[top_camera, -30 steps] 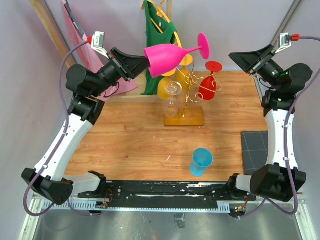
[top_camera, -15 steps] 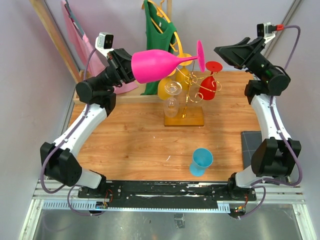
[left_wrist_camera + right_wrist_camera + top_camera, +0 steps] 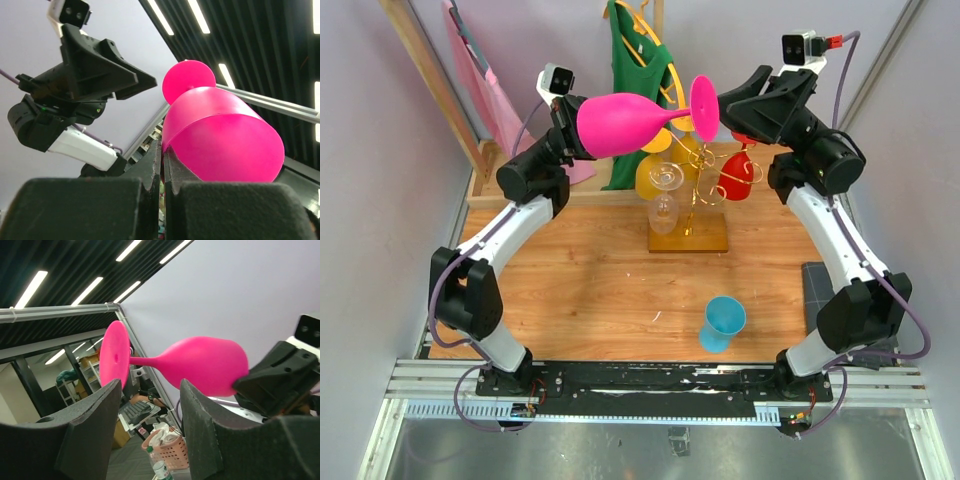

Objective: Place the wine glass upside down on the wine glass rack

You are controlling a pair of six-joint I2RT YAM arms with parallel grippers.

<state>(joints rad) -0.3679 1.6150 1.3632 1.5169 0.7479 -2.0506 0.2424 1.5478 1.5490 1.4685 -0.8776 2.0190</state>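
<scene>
left gripper (image 3: 162,150) is clamped tight on the rim of the pink wine glass (image 3: 220,135), one finger inside the bowl and one outside as far as I can tell. That pinch lets it carry the glass lying sideways, high in the air over the far part of the table, foot pointing right

right gripper (image 3: 150,390) has its jaws apart with nothing in them, lined up on the foot and stem; the stem shows over the gap between its fingers (image 3: 92,425), no contact that I can see. My guess is this is a handover: the rim grip leaves the stem free, and the stem is what has to slide into a wire arm, so the other arm needs to take over

below them, at the far middle of the table, the gold wine glass rack (image 3: 710,240) already has a yellow glass (image 3: 655,175), a clear glass (image 3: 663,212) and a red glass (image 3: 735,178) hanging foot-up. A blue cup (image 3: 723,322) sits well nearer

no brands, labels or readable writing anywhere
</scene>
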